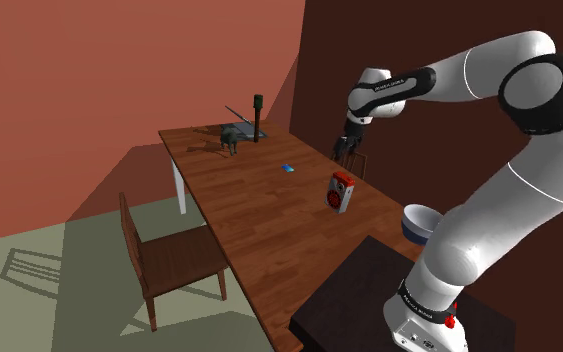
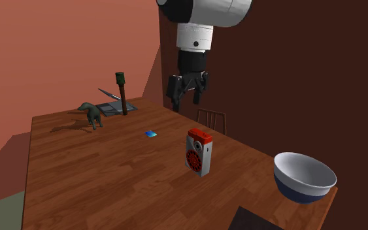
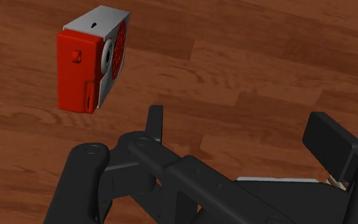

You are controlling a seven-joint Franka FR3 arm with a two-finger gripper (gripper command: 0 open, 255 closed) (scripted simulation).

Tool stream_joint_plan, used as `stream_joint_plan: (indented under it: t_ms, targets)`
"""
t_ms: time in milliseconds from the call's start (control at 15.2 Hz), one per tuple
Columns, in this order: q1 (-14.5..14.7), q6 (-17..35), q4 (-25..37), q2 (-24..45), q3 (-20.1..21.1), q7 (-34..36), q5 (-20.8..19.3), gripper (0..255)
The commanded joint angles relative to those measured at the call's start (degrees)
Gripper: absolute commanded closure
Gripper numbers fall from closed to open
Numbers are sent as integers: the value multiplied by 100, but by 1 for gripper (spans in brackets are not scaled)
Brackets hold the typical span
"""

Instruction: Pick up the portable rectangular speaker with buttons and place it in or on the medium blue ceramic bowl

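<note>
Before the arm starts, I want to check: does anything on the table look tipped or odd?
Nothing is tipped or spilled. The speaker stands upright; the bowl does too, but it sits at a corner of the table, close to the edge.

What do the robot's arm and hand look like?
The arm is white, built of rounded tubular links with dark joint bands, small dark lettering on one link and a red spot near its base. The hand is all black, with two blocky fingers.

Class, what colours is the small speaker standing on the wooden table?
The speaker is red and grey, clearest in the wrist view.
</note>
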Motion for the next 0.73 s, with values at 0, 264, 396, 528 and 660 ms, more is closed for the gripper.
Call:
stream_joint_plan:
  t_ms: [0, 264, 396, 528, 660]
  targets:
    - [30, 200, 233, 501, -216, -341, 281, 0]
    - [-18, 430, 750, 1480, -512, -1086, 1005, 0]
    - [-120, 478, 1058, 1991, -573, -1469, 1418, 0]
    - [-282, 484, 1399, 2502, -568, -1826, 1821, 0]
    - [-492, 454, 1770, 3004, -510, -2139, 2186, 0]
